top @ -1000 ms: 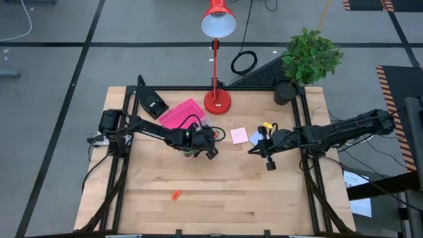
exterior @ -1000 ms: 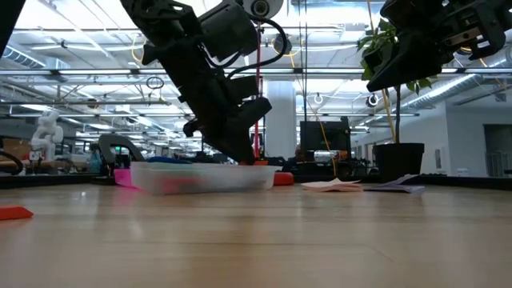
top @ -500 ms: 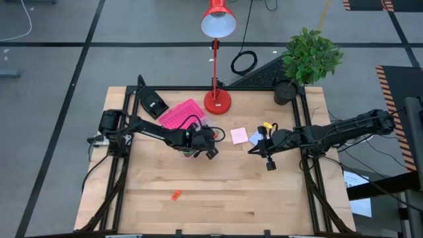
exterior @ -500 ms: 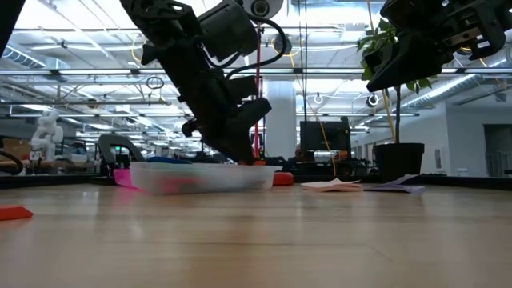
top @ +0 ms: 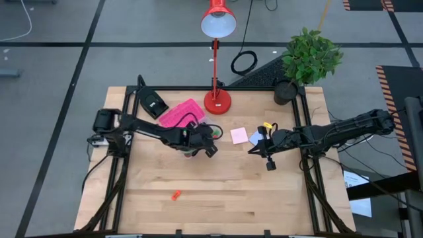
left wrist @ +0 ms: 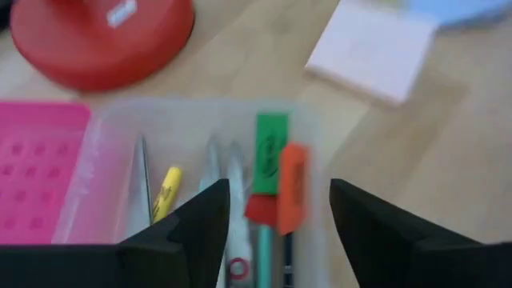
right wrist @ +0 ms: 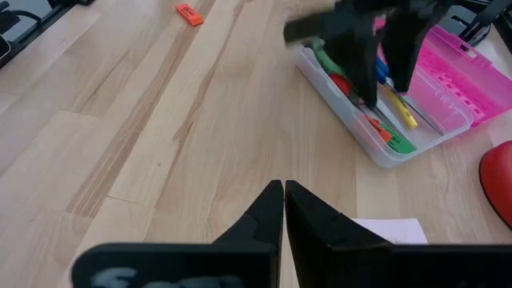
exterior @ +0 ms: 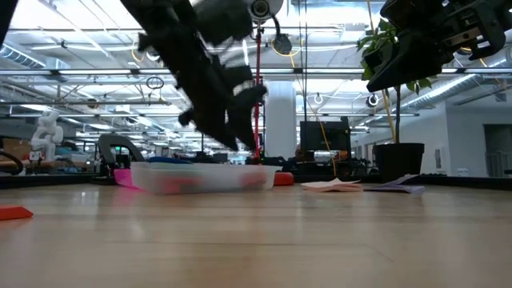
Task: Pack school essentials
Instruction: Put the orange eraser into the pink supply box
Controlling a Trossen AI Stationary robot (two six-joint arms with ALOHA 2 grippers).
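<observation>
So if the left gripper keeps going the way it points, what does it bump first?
Probably the green eraser and orange eraser in the clear box, right ahead of the open left gripper; depth is unclear.

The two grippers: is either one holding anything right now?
No. The left gripper is open over the clear box; the right gripper is shut on nothing.

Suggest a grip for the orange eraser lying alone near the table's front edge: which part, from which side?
The orange eraser is a small flat block lying on bare wood, with nothing beside it. A straight-down approach looks best, with the gripper closing across its narrow width so the fingers span the short sides. It sits low, so the tips would probably need to reach almost to the table. The left gripper is nearer.
</observation>
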